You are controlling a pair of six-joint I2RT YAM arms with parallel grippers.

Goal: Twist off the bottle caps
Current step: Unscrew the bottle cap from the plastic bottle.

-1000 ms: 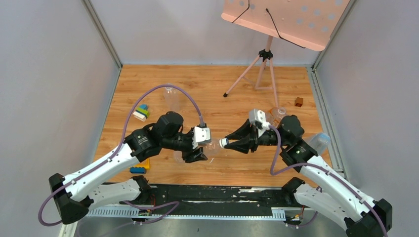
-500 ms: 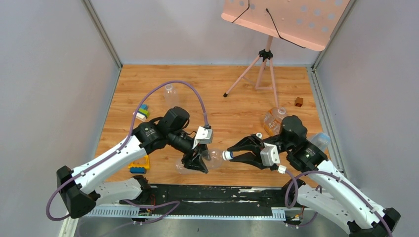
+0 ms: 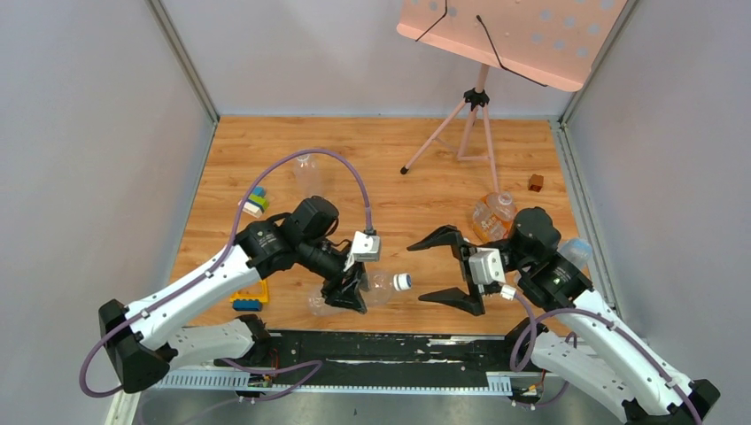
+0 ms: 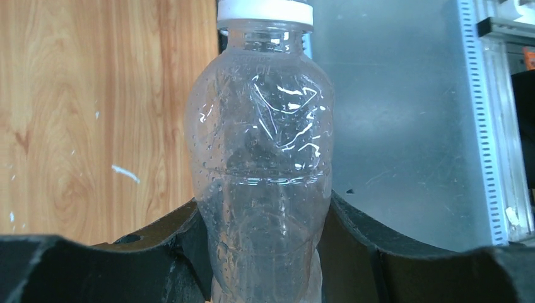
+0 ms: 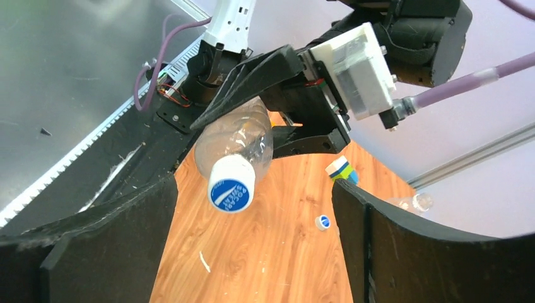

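Note:
A clear plastic bottle [image 3: 376, 285] lies sideways above the table, and my left gripper [image 3: 352, 290] is shut on its body. Its neck points right. From the left wrist, the bottle [image 4: 262, 158] sits between the dark fingers [image 4: 158, 246], and its white bottle cap [image 4: 265, 11] is on the neck. My right gripper [image 3: 416, 273] stands open just right of that cap [image 3: 402, 282], with one finger on each side and neither touching it. From the right wrist, the cap [image 5: 231, 184] shows a blue printed top. A loose cap [image 5: 322, 221] lies on the wood.
A clear bottle [image 3: 305, 171] stands at back left, an orange-tinted one [image 3: 490, 212] by my right arm, another [image 3: 576, 251] at the right edge. A brown cube [image 3: 536, 182], a tripod [image 3: 474, 115] and toy blocks [image 3: 255, 202] [image 3: 251, 296] share the table.
My right gripper has let go of the cap, opened wide and drawn back slightly right. The cap stays on the bottle. My left arm still holds the bottle, now nearer the front edge.

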